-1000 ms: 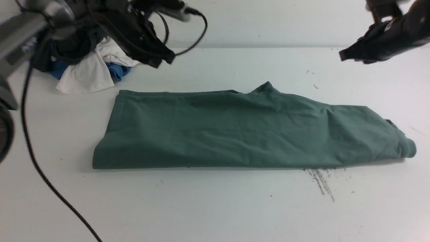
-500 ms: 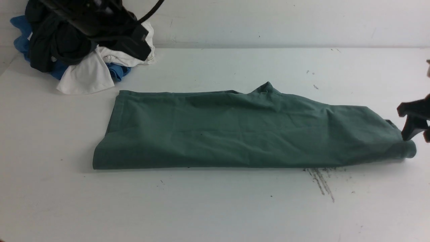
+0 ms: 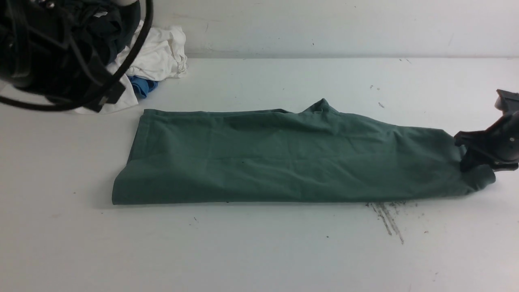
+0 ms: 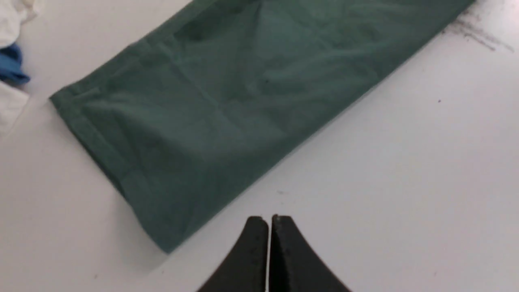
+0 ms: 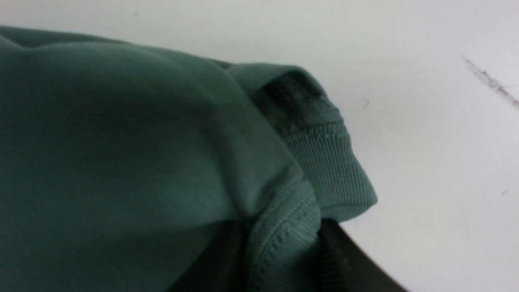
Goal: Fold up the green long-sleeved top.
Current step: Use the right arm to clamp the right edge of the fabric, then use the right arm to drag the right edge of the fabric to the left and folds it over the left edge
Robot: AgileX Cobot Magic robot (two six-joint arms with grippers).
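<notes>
The white desk (image 3: 259, 251) carries two groups of cloth. The green long-sleeved top (image 3: 284, 158) lies flat on it, folded into a long band across the middle, from 9 o'clock to 3 o'clock, with a small peak of cloth on its far edge. At 11 o'clock, near the top's far corner, a white garment (image 3: 160, 54) and a blue garment (image 3: 142, 86) lie in a heap, partly hidden. Dark scuff marks (image 3: 387, 217) are on the desk at 5 o'clock, just beside the top's near edge. A few small specks (image 3: 379, 103) are at 1 o'clock.
</notes>
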